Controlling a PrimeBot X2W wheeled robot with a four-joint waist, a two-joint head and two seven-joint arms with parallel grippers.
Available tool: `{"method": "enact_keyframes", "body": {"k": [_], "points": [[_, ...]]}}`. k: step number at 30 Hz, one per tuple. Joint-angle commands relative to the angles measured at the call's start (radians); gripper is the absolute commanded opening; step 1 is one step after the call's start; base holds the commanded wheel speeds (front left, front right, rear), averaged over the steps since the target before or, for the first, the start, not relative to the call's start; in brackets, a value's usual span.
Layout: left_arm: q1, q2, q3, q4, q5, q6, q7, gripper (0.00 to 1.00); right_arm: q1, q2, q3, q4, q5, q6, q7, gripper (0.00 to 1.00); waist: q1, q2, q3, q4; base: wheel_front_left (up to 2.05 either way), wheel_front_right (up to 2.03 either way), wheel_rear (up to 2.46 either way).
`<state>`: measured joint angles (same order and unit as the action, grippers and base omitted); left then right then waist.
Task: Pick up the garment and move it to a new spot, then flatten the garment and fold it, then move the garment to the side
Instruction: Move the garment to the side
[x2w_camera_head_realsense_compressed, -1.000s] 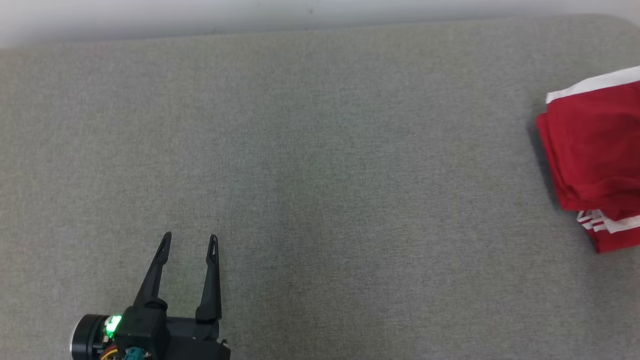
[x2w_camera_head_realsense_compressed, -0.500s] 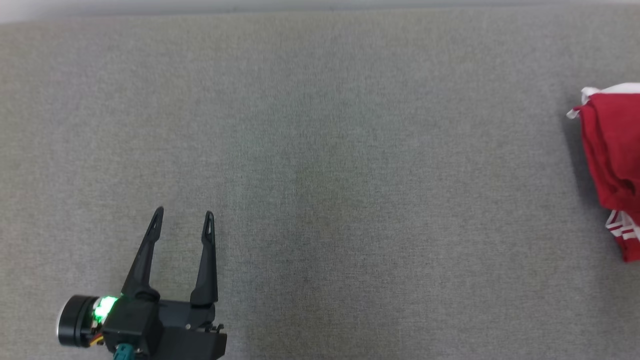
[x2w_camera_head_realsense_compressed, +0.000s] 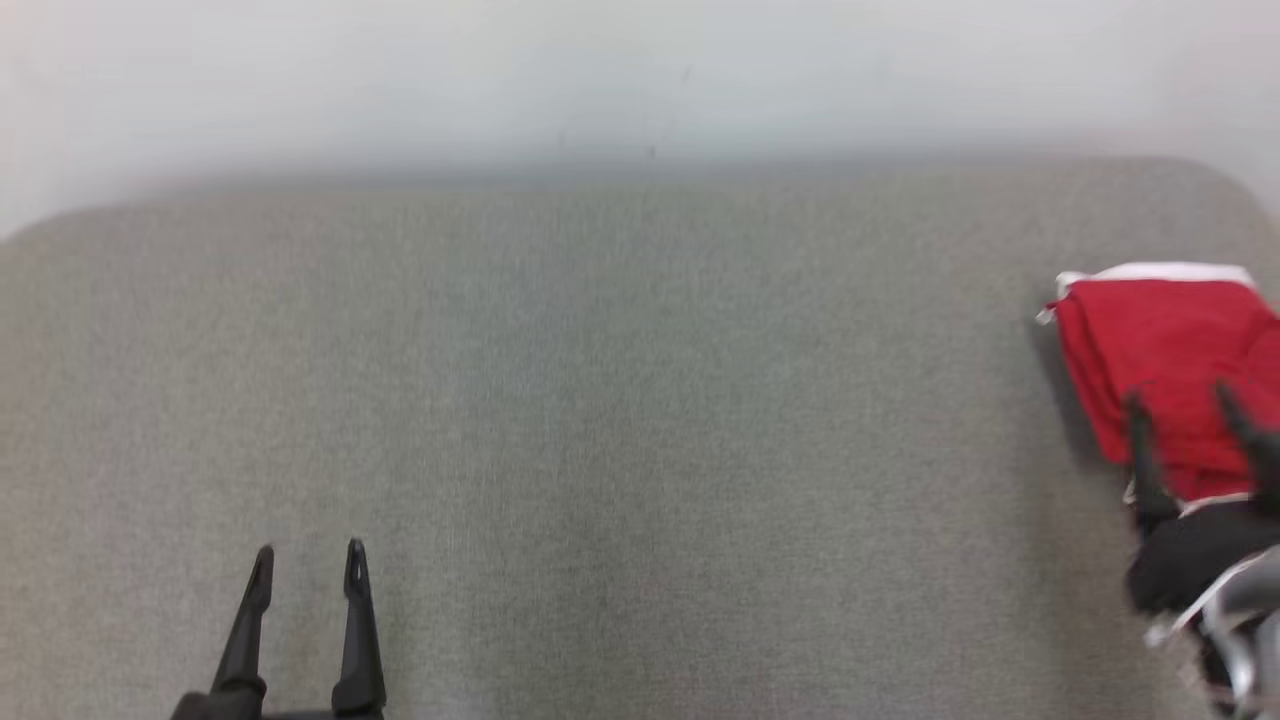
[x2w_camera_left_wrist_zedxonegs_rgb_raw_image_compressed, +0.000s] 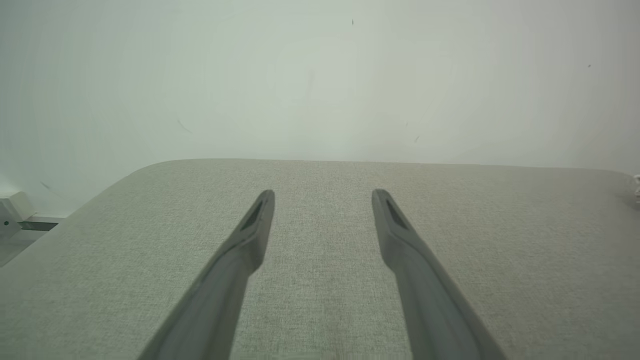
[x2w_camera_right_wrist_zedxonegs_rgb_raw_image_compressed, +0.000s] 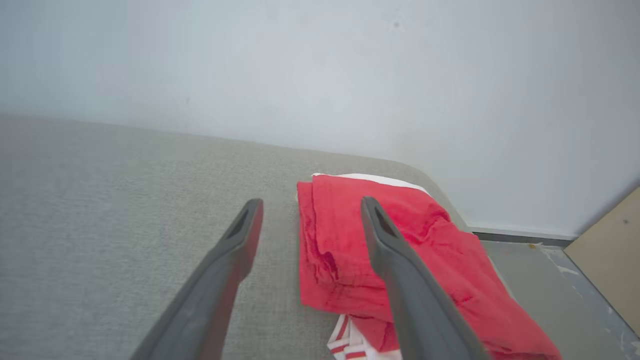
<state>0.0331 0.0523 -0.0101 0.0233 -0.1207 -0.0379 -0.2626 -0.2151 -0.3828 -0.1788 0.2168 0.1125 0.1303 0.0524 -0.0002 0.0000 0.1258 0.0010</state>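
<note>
- Garment (x2w_camera_head_realsense_compressed: 1160, 350) was seen folded, red with white trim, near the pad's (x2w_camera_head_realsense_compressed: 640, 400) far right corner.
- Right gripper (x2w_camera_head_realsense_compressed: 1180, 400) was held spread at the garment, nothing pinched; contact could not be told.
- Left gripper (x2w_camera_head_realsense_compressed: 309, 552) was held spread over bare pad, well apart from garment.

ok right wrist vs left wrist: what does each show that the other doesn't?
Right wrist: folded red garment with white trim at a corner of the grey pad, right gripper open and aimed at it, floor and a tan board beyond.
Left wrist: left gripper open over bare pad, a pale bracket at the left edge; a white speck at the right edge is too small to identify.
Both: the grey pad and the pale wall.
</note>
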Motion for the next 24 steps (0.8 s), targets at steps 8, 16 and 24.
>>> {"method": "enact_keyframes", "body": {"k": [8,16,24], "points": [[0.057,-0.002,0.013,0.041,-0.013,0.010,-0.002,1.00,0.208,0.159,0.013,-0.165,-0.016,0.000,-0.049,1.00,0.0002,0.0000,-0.132,-0.031,0.00,0.00,0.00],[0.085,-0.002,0.020,0.066,-0.024,0.020,-0.002,1.00,0.305,0.267,0.026,-0.189,-0.019,0.000,-0.136,1.00,0.0002,0.0000,-0.160,-0.027,0.00,0.00,0.00],[0.098,-0.002,0.016,0.100,-0.039,0.028,-0.002,1.00,0.315,0.305,0.085,-0.114,-0.041,0.000,-0.197,1.00,0.0002,0.0000,-0.177,-0.012,0.00,0.00,0.00]]}}
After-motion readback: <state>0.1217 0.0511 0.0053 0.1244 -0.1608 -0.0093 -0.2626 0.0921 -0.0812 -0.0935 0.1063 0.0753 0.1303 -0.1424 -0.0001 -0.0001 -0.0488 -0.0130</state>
